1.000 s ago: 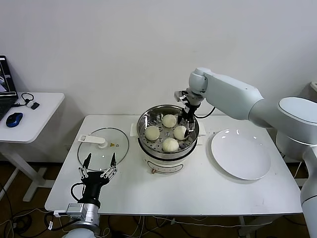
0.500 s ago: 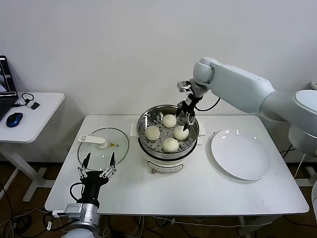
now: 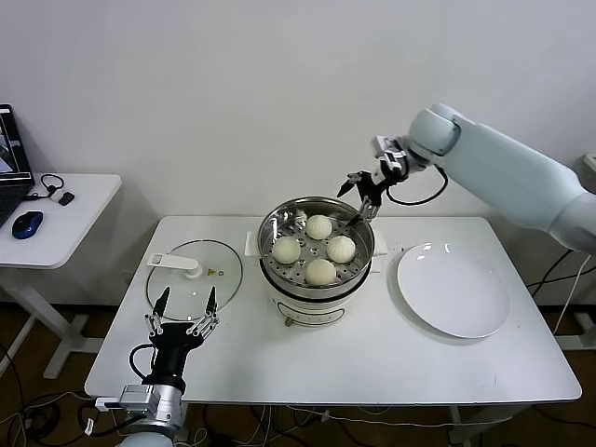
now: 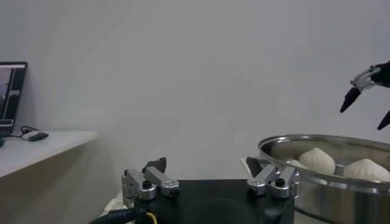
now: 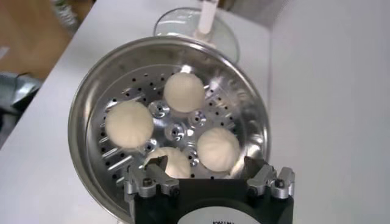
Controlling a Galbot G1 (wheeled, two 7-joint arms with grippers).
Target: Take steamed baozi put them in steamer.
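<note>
Several cream-white baozi lie on the perforated floor of the round steel steamer in the middle of the table. My right gripper is open and empty, raised above the steamer's far right rim. My left gripper is open and empty, parked well above the table's front left edge; its view shows the steamer with two baozi to one side.
A flat glass lid lies left of the steamer. An empty white plate lies to its right. A side desk with a blue mouse stands at far left.
My right gripper has lifted out of the steamer and drawn back up and to the right, leaving the baozi in the basket. The left arm has not moved.
</note>
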